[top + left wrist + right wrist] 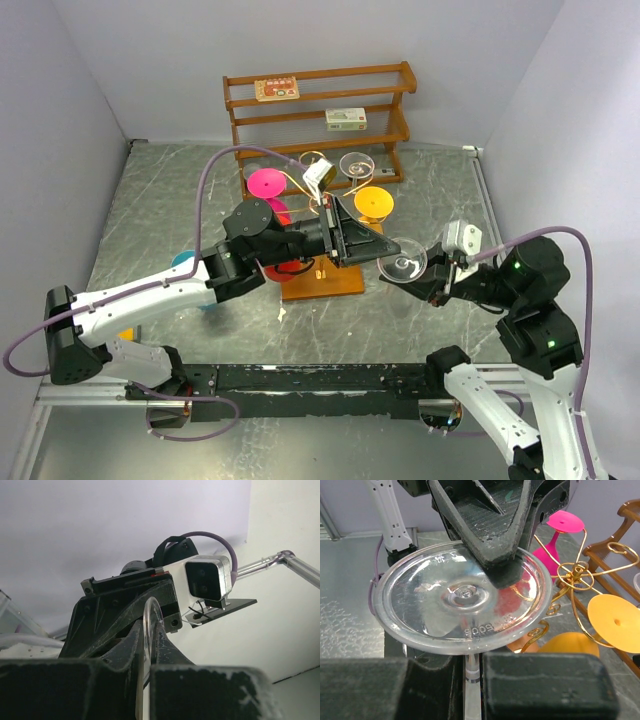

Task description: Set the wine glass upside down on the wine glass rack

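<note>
Item, left of centre: wine glass rack (330, 283), scroll arms hung with a pink glass (266, 183) and an orange glass (373, 203), so a wide swing on approach could knock them. Item, middle: left gripper (382, 252), fingers pinched on the thin rim of the foot of the wine glass (402, 262), which is held in the air just right of the rack; that shallow bite on smooth glass may slip under the full weight. Item, right: right gripper (420, 283), fingers closed on the stem, so with both arms clamped, any pull apart before one lets go could snap it.
</note>
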Tool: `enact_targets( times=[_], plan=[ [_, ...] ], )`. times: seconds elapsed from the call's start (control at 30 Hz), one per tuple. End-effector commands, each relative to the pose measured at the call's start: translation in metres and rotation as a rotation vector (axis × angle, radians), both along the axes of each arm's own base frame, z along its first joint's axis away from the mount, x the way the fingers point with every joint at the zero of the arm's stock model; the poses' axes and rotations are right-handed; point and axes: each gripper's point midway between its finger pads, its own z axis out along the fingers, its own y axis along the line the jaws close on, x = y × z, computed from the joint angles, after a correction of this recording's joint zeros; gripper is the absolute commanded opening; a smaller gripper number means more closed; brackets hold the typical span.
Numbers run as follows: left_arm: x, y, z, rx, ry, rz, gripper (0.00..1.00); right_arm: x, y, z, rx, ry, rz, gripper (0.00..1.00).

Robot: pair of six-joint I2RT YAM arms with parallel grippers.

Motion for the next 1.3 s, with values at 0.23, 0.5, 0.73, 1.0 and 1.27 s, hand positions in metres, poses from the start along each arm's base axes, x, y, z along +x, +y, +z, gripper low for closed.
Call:
enact_targets(
  times=[0.23,0.5,0.73,1.0,1.27],
  plan=[
    [0.006,0.009,0.004,0.117,0.007,0.078,0.07,-0.008,0.0,0.005,0.045,0.053,0.0,0.11],
    [0.012,0.006,-0.003,0.139,0.035,0.095,0.07,-0.008,0.001,0.012,0.071,0.062,-0.002,0.35],
    [0.019,0.01,-0.001,0.121,0.058,0.117,0.07,-0.011,0.001,0.011,0.106,0.066,-0.005,0.27],
    [0.025,0.02,-0.001,0.112,0.079,0.153,0.07,-0.001,0.0,0.007,0.119,0.089,-0.051,0.24],
    [0.029,0.026,-0.004,0.105,0.089,0.163,0.07,0.007,0.004,0.004,0.137,0.114,-0.052,0.0]
  ],
)
